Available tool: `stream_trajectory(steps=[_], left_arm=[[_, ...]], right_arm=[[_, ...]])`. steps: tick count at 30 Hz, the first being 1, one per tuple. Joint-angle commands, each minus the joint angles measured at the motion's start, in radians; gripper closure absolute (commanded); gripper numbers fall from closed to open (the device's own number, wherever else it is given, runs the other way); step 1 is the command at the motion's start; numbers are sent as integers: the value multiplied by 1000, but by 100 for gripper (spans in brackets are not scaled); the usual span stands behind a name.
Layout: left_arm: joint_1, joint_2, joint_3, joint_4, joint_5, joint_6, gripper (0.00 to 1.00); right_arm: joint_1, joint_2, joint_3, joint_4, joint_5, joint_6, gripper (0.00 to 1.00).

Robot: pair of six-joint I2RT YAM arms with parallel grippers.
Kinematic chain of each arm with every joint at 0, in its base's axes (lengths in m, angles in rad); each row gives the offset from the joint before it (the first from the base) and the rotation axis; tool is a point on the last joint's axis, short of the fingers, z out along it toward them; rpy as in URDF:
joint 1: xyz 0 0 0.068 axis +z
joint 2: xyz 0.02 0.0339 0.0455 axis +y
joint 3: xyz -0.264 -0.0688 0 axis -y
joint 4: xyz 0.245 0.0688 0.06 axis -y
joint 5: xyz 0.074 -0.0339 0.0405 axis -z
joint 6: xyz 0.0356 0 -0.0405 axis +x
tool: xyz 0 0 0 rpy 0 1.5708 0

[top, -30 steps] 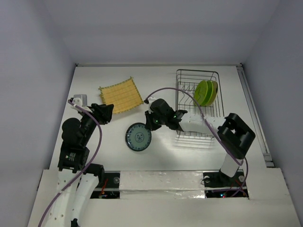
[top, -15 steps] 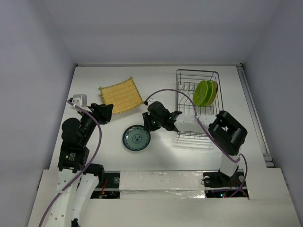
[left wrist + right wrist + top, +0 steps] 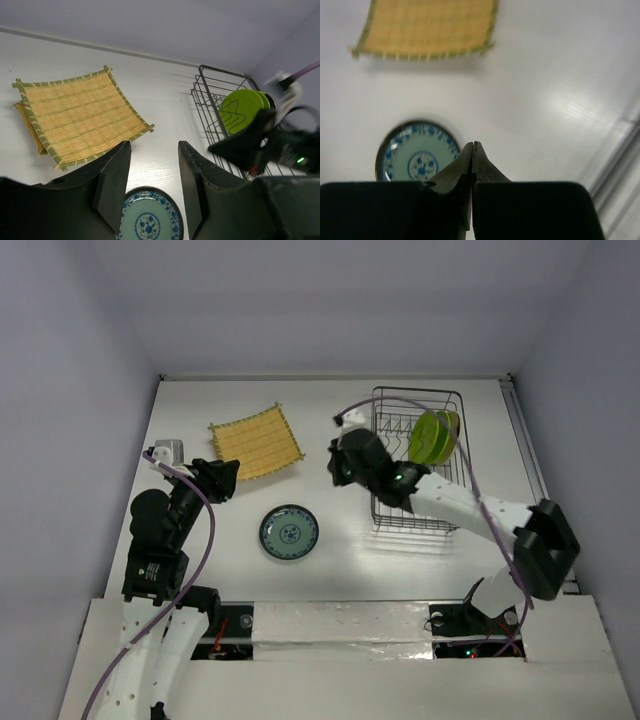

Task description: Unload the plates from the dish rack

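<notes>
A teal patterned plate (image 3: 290,532) lies flat on the white table, free of both grippers; it also shows in the left wrist view (image 3: 147,217) and the right wrist view (image 3: 410,157). The black wire dish rack (image 3: 392,508) stands at the right and holds lime green plates (image 3: 435,435) on edge between its prongs. My right gripper (image 3: 339,466) is shut and empty, above the table just left of the rack; its tips (image 3: 473,145) touch. My left gripper (image 3: 152,165) is open and empty, above the table left of the teal plate. No cream plate is in view.
A woven bamboo mat (image 3: 256,441) lies at the back left of the table, left of the rack. The rack (image 3: 210,95) and the green plates (image 3: 245,107) also show in the left wrist view, with the right arm (image 3: 260,142) in front of them.
My right gripper let go of the teal plate, which now lies flat on the table, and drew back and up toward the rack with its jaws shut. The left arm has not moved.
</notes>
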Motion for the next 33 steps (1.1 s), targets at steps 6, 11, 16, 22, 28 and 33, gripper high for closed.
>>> stream_trajectory(steps=[6, 11, 16, 22, 28, 33], left_arm=[[-4, -20, 23, 49, -4, -5, 85], [-14, -32, 36, 22, -55, -2, 100], [-14, -28, 29, 35, -26, -4, 86], [-14, -26, 28, 38, -15, -2, 74], [-14, -25, 28, 40, -12, -2, 72], [-14, -23, 26, 41, -9, -2, 72]], right_arm=[[-356, -177, 60, -114, 378, -68, 100], [-494, -114, 77, -109, 419, -80, 78], [-554, -59, 114, -118, 395, -103, 65], [-574, 6, 121, -120, 387, -91, 65], [-583, 93, 157, -132, 380, -94, 74], [-583, 100, 174, -132, 398, -92, 86]])
